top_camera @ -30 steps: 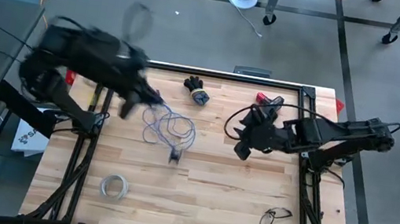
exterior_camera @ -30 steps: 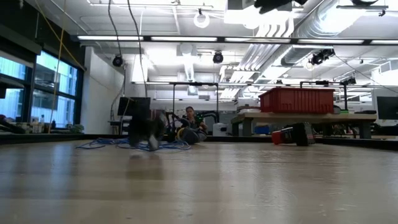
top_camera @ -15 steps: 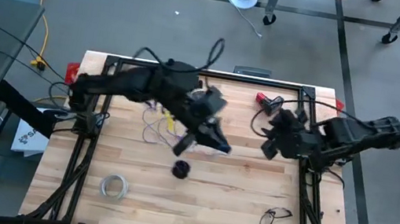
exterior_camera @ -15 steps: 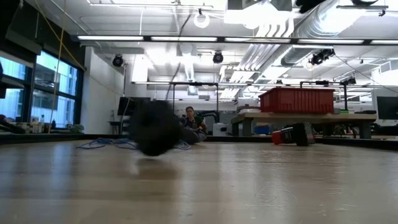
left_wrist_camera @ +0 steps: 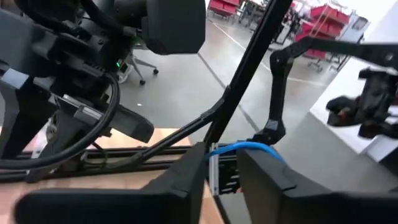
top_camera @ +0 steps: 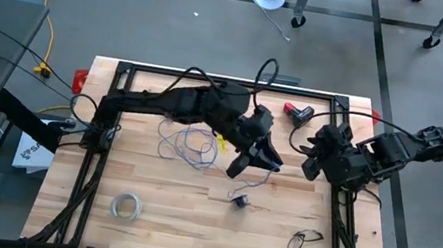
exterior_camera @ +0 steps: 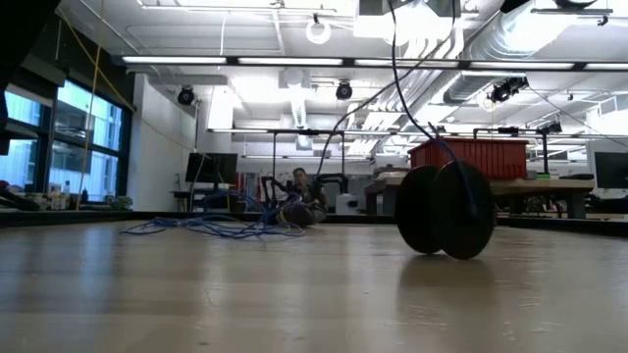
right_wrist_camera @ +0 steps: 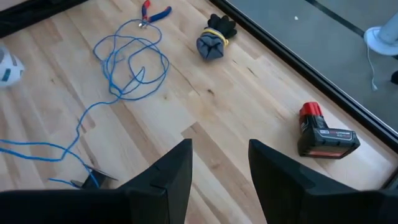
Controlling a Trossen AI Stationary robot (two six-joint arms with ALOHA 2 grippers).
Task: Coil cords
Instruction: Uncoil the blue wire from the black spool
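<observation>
Half a second on, the left hand [top_camera: 253, 158] has swung farther across the counter [top_camera: 158, 194] toward the right arm, and the spool [top_camera: 239, 201] now stands on its rims nearer the right side. From that hand outward: its fingers [left_wrist_camera: 186, 180] stand a little apart with a loop of the blue wire [left_wrist_camera: 249, 147] lying between them, pinched or merely draped, it is hard to say. A thin strand drops from there to the spool, while most of the wire [top_camera: 186, 143] lies in a loose tangle beneath the left arm. The right hand [top_camera: 314, 166] waits just beyond, fingers [right_wrist_camera: 171, 171] parted and empty.

Judged from this, the step is paying out wire so the spool can be wound; next, someone must steady the spool and lead the slack onto it without snagging the tangle.

Elsewhere on the pale wood lie a tape ring [top_camera: 126, 207], glasses [top_camera: 302, 241], a red battery [top_camera: 298, 112] and a glove [right_wrist_camera: 216, 36]. Behind is a workshop with red bins [exterior_camera: 469, 157].
</observation>
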